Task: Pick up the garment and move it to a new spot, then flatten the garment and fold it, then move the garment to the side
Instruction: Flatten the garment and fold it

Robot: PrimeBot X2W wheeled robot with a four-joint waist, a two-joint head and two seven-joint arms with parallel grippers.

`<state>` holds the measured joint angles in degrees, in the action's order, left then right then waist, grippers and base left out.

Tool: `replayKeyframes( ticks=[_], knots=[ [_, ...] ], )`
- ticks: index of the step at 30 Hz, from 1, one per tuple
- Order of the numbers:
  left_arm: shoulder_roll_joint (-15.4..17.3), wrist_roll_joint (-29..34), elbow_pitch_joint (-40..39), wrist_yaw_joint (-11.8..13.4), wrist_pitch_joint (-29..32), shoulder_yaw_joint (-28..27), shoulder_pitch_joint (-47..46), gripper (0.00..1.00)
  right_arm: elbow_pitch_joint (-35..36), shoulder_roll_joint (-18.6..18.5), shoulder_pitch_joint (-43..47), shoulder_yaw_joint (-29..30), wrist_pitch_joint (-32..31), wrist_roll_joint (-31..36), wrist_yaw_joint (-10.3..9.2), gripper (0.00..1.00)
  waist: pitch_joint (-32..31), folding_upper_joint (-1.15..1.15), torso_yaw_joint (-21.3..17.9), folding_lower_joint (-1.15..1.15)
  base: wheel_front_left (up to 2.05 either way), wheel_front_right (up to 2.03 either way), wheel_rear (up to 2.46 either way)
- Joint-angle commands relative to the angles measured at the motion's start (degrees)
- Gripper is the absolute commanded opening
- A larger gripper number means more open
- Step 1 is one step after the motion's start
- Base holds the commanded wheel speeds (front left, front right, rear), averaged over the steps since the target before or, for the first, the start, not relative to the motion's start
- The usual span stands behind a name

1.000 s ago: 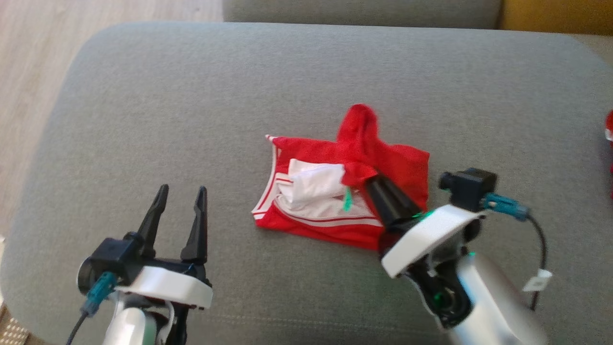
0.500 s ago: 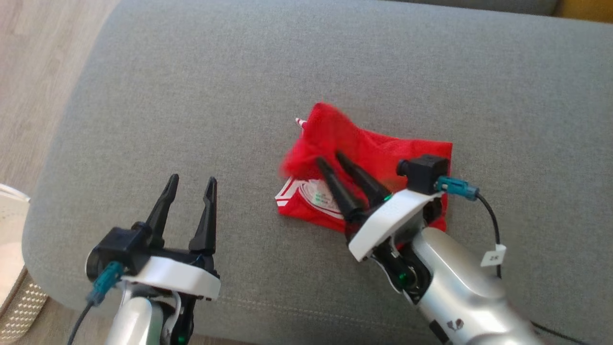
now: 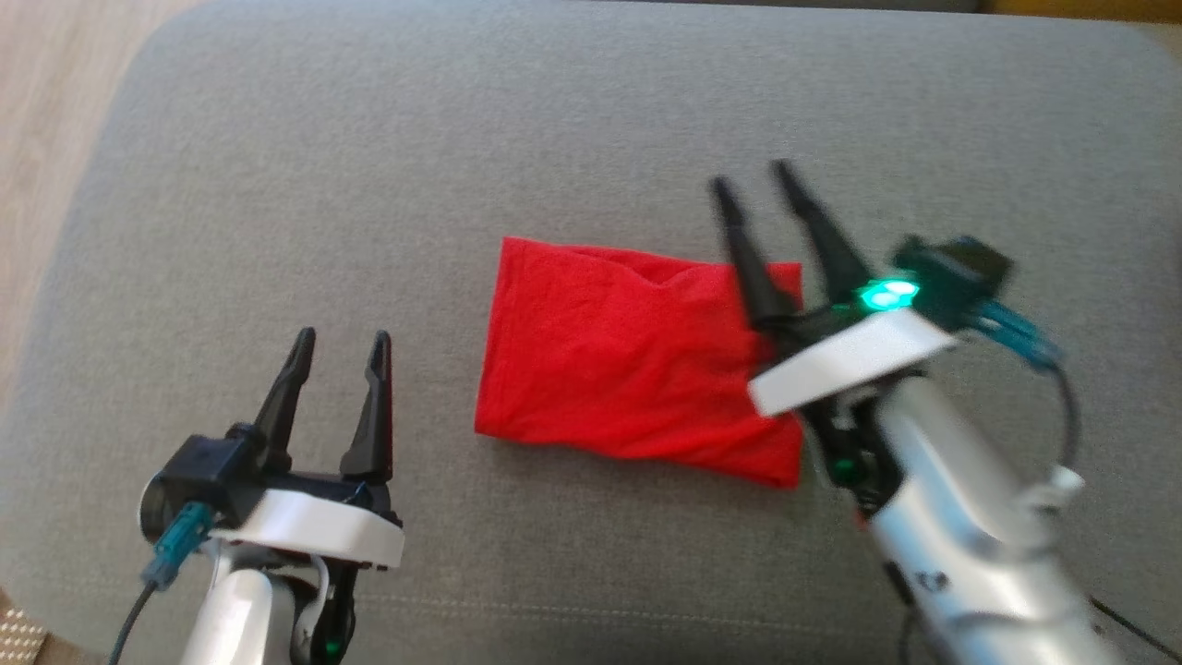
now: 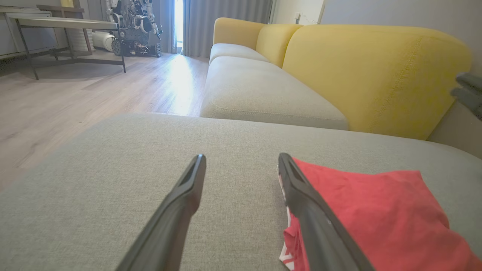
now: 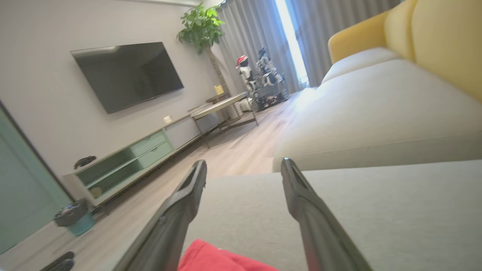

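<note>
Two grippers are out over the grey cushion [image 3: 323,185]: the left gripper [image 3: 343,334] and the right gripper [image 3: 751,175], each spread wide with nothing between its fingers. The garment [image 3: 628,360] lies near the middle of the cushion, folded into a flat red packet, roughly rectangular, with a small dip in its far edge. The left gripper sits at the near left, close to the garment's left edge but apart from it, its fingers pointing toward the far side of the cushion. From that wrist, the garment's nearest corner is striped white beneath the red top layer. The right gripper is over the garment's right end. Its fingers cross that end and their tips reach past the far edge, above bare cushion. It is blurred from the head, and I cannot tell whether it touches the cloth. From its own wrist, a bit of red shows low down between the spread fingers. Beyond the cushion runs a sofa [image 4: 376,75] with a pale seat and yellow back. A wood floor [image 4: 75,105] stretches alongside. Across the room there is a TV [image 5: 126,75] on the wall, a plant [image 5: 201,26] in the corner and a second robot [image 4: 133,26] by the curtains.
</note>
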<state>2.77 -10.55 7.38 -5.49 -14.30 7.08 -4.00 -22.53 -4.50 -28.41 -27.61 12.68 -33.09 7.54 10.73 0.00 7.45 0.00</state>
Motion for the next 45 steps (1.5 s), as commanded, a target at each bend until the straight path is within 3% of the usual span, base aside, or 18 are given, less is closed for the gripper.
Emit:
replayKeyframes(
  ticks=[1, 9, 14, 24, 45],
  knots=[
    [0.2, 0.5, -2.2, 0.5, -0.7, -2.5, -1.8, 1.0, 3.4, -0.2, 2.6, 2.8, 0.4, 2.9, -0.05, 1.0, -0.6, 0.0, -1.0, 0.0, 0.0, 0.0, 0.0],
    [1.0, 1.0, -2.8, 1.2, -0.7, -4.3, 0.1, 1.0, 13.3, -2.4, 14.4, 19.7, -5.1, 15.0, -0.05, 1.0, -2.4, 0.0, -2.5, 0.0, 0.0, 0.0, 0.0],
    [1.3, 1.0, -2.9, 1.5, -0.7, -4.8, 1.6, 1.0, 18.0, -1.6, 19.4, 23.3, -7.6, 18.4, -0.05, 1.0, -3.6, 0.0, -3.0, 0.0, 0.0, 0.0, 0.0],
    [2.5, 1.7, -3.9, 2.7, 1.0, -4.7, 4.5, 1.0, 24.6, 0.1, 26.7, 25.3, -11.3, 21.9, -0.05, 1.0, -7.5, 0.0, -3.4, 0.0, 0.0, 0.0, 0.0],
    [4.5, 2.0, -4.7, 3.8, 4.3, -3.5, 10.5, 1.0, 27.0, 1.2, 34.5, 26.2, -14.0, 22.3, -0.05, 1.0, -13.3, 0.0, -3.8, 0.0, 0.0, 0.0, 0.0]
  ],
)
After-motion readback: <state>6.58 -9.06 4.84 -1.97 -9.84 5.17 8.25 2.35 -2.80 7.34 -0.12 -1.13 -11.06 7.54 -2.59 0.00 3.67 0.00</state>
